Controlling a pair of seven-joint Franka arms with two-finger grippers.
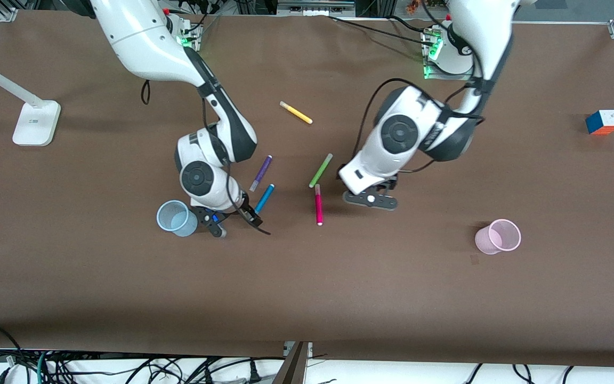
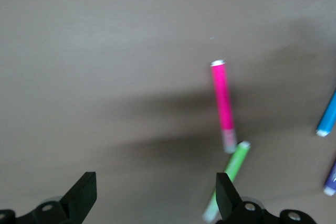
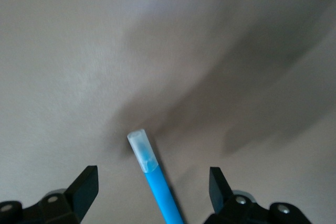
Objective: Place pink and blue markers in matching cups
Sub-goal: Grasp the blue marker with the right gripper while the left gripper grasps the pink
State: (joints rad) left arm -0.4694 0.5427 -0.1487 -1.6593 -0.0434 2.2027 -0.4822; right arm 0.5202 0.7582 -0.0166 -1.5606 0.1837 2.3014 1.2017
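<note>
The blue marker (image 1: pixel 264 198) lies on the brown table next to the pale blue cup (image 1: pixel 176 217). My right gripper (image 1: pixel 235 221) is open over the marker's end nearer the front camera. In the right wrist view the blue marker (image 3: pixel 157 182) lies between the open fingers (image 3: pixel 86 184), untouched, and the gripper's midpoint (image 3: pixel 152 184) is on it. The pink marker (image 1: pixel 318 204) lies mid-table. My left gripper (image 1: pixel 369 200) is open and empty, raised beside it toward the left arm's end. In the left wrist view (image 2: pixel 155 195) the pink marker (image 2: pixel 222 103) lies ahead of the fingers. The pale pink cup (image 1: pixel 498 236) stands toward the left arm's end.
A purple marker (image 1: pixel 260 173) lies just farther from the front camera than the blue one. A lime green marker (image 1: pixel 321 170) lies by the pink marker's farther end. A yellow marker (image 1: pixel 296 112) lies farther back. A colour cube (image 1: pixel 603 122) and a white lamp base (image 1: pixel 35 122) sit at the table's ends.
</note>
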